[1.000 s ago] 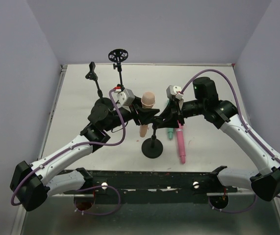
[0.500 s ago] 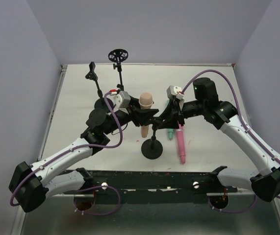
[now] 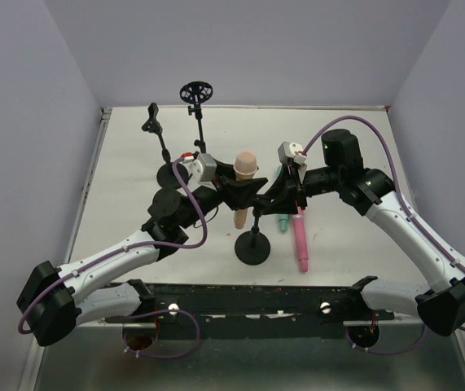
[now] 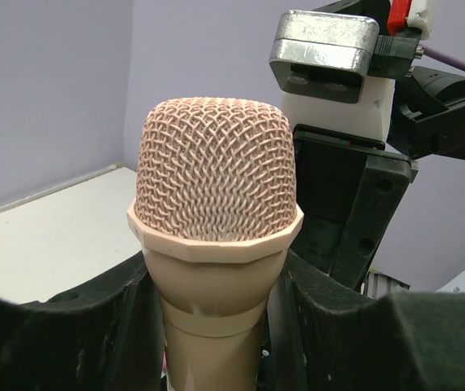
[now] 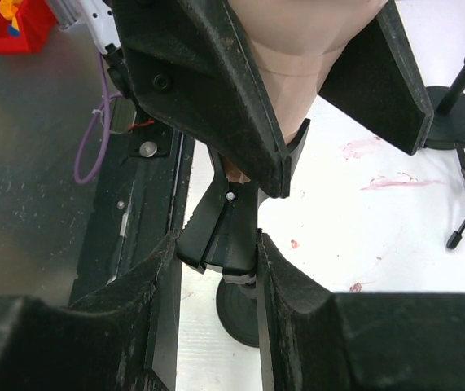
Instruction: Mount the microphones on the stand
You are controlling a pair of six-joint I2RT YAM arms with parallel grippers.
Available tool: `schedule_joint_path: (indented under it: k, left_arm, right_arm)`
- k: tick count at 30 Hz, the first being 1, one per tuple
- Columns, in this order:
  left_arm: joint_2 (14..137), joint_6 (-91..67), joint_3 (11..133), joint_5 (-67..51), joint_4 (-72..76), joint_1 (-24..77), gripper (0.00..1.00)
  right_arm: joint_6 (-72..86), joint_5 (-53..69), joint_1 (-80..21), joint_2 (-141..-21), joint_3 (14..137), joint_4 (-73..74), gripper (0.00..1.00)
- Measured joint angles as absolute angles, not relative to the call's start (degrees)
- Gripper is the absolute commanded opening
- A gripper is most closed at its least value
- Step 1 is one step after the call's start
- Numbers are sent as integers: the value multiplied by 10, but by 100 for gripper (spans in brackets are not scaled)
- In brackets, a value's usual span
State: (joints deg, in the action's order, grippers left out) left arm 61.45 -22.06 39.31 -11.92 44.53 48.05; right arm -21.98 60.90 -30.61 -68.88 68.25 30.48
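Observation:
My left gripper (image 3: 239, 193) is shut on the peach-beige microphone (image 3: 245, 166), held upright with its mesh head (image 4: 216, 167) on top and a black finger (image 4: 94, 326) on each side of the body. Just below it stands the black stand (image 3: 253, 246) with its round base. My right gripper (image 3: 277, 198) is shut on the stand's clip (image 5: 228, 232), and the microphone's lower body sits right at that clip. The pink microphone (image 3: 300, 235) and the teal-green microphone (image 3: 282, 221) lie on the table to the right of the stand, partly under my right wrist.
Two more black stands are at the back left: one with a clip (image 3: 151, 119) and one with a round ring top (image 3: 197, 90). Their feet (image 5: 460, 122) show in the right wrist view. The dark rail (image 3: 240, 300) runs along the table's near edge.
My left forearm and wrist have swung slightly toward the near edge. The peach-beige microphone has stayed almost in place at the clip. The right arm has not moved.

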Motion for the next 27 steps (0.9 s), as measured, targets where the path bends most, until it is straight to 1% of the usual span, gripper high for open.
schedule_joint_path:
  k: [3,5,7,13,19,20,21,23,25,27]
  left_arm:
    - [617,-215,393,-105,448,490,0]
    - [617,-211,393,-99,448,494,0]
    - [617,-209,393,-96,448,496,0]
    - [614,-207,388,-94,458,497,0]
    - [612,-207,384,-92,463,500,0]
    - [611,-207,384,-91,462,500,2]
    - [611,-207,384,-91,462,500,9]
    - [610,-206,384,-90,460,500,27]
    - [608,-206,384,-90,456,500,52]
    - [604,-206,384,-90,448,500,72]
  right_arm:
    - [-219,609,-304,-688,682,305,22]
    - [-218,609,-303,-688,682,305,28]
    - [-216,609,-303,-688,682,304,36]
    - [-198,617,-296,-687,677,296,66]
    - [-181,628,-289,-686,667,296,92]
    - [-180,629,-288,-686,666,296,95]
    - [-179,632,-287,-685,665,296,98]
    - [-178,636,-283,-682,662,296,100]
    - [-178,640,-279,-677,658,296,100]
    - [-178,644,-273,-671,652,296,100]
